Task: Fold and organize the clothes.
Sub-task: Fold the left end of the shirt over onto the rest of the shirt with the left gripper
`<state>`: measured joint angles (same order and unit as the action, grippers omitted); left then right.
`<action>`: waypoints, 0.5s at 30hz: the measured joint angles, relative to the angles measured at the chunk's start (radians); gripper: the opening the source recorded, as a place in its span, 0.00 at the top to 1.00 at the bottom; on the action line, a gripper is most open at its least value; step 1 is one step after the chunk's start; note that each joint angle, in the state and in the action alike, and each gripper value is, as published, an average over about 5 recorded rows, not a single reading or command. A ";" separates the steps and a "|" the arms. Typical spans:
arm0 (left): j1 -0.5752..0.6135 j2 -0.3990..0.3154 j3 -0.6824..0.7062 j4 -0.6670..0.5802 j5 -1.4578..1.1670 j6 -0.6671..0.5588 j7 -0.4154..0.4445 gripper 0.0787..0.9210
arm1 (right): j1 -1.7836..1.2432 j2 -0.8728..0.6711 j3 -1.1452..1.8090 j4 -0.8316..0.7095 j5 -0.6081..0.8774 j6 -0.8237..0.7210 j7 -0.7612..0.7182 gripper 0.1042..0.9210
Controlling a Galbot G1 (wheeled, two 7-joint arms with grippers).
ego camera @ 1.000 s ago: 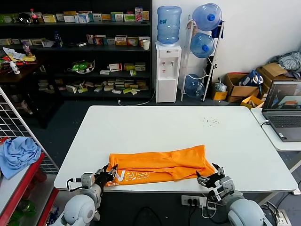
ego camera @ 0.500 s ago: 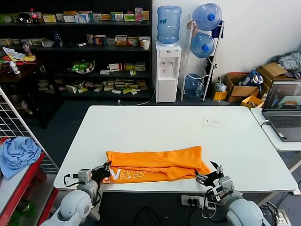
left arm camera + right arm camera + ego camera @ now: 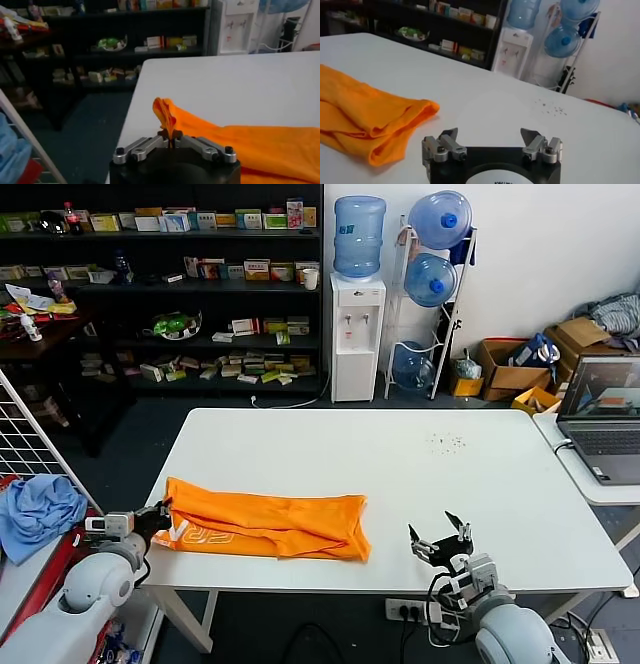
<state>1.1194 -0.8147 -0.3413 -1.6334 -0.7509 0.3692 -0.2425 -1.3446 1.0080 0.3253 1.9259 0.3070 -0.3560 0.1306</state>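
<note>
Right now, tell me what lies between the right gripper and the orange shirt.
Only bare white table, seen from the head view: the open right gripper sits apart from the orange shirt.

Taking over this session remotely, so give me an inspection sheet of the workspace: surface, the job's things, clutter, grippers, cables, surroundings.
Surface: white table, a patch of small dark specks toward the far right.
Job's things: orange T-shirt lying bunched lengthwise along the near left edge, white lettering showing near its left end.
Clutter: nothing else seen on the table.
Grippers: left gripper shut on the T-shirt's left end at the table's left edge; right gripper open, apart from the shirt, over the near right of the table.
Cables: power strip and cords below the near edge.
Surroundings: shelves, water dispenser, laptop on a side table, light blue cloth on a rack at left.
</note>
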 measured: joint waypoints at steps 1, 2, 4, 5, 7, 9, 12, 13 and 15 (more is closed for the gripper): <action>0.000 0.011 -0.003 -0.003 -0.005 0.003 -0.003 0.95 | 0.002 0.002 -0.002 -0.002 0.002 0.003 0.003 0.12; 0.001 0.019 -0.006 -0.010 -0.010 0.007 -0.007 0.95 | 0.004 0.005 -0.003 -0.005 0.004 0.007 0.007 0.12; 0.005 0.032 -0.007 -0.032 -0.021 0.016 -0.015 0.95 | 0.006 0.010 -0.006 -0.010 0.005 0.013 0.014 0.12; 0.008 0.036 -0.006 -0.047 -0.026 0.020 -0.020 0.95 | 0.007 0.012 -0.007 -0.013 0.005 0.017 0.018 0.12; 0.015 0.040 0.001 -0.082 -0.038 0.031 -0.031 0.95 | 0.006 0.016 -0.007 -0.018 0.004 0.023 0.025 0.12; 0.023 0.038 0.015 -0.119 -0.052 0.042 -0.046 0.95 | 0.005 0.018 -0.005 -0.022 0.002 0.030 0.030 0.12; 0.030 0.024 0.045 -0.176 -0.076 0.053 -0.072 0.95 | 0.004 0.020 0.000 -0.029 -0.001 0.039 0.036 0.12; 0.031 0.017 0.058 -0.194 -0.085 0.055 -0.082 0.95 | 0.005 0.021 0.001 -0.032 -0.002 0.041 0.039 0.12; 0.029 0.001 0.084 -0.224 -0.103 0.056 -0.101 0.95 | 0.008 0.025 0.001 -0.039 -0.003 0.045 0.043 0.12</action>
<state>1.1485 -0.8137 -0.2575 -1.8570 -0.8538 0.4257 -0.3439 -1.3362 1.0335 0.3261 1.8866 0.3040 -0.3111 0.1736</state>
